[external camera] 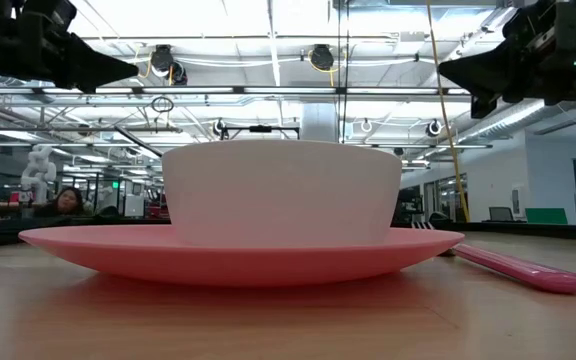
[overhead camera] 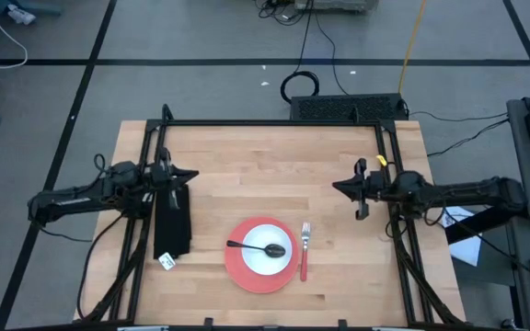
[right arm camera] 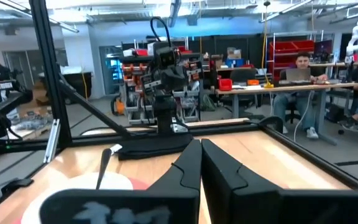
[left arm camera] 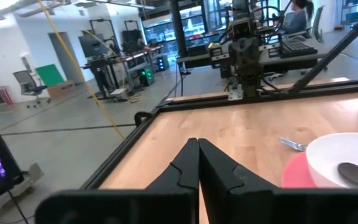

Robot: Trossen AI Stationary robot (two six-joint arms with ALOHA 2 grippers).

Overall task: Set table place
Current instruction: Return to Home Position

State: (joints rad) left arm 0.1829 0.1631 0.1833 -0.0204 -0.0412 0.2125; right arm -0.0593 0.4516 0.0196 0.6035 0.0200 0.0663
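A pink plate (overhead camera: 243, 267) lies on the light-wood table (overhead camera: 274, 156) near its front edge, with a white bowl (overhead camera: 265, 250) on it and a dark spoon (overhead camera: 258, 247) lying in the bowl. A pink-handled fork (overhead camera: 305, 250) lies on the table right of the plate. A black folded cloth (overhead camera: 173, 223) with a white tag lies at the left. My left gripper (overhead camera: 194, 174) is shut and empty above the table's left side. My right gripper (overhead camera: 335, 187) is shut and empty above the right side.
Black frame rails (overhead camera: 274, 122) run along the table's far, left and right edges. Bare wood lies between the two grippers and toward the far edge. A black box (overhead camera: 348, 108) and cables lie on the floor beyond the far edge. People sit at desks in the room behind.
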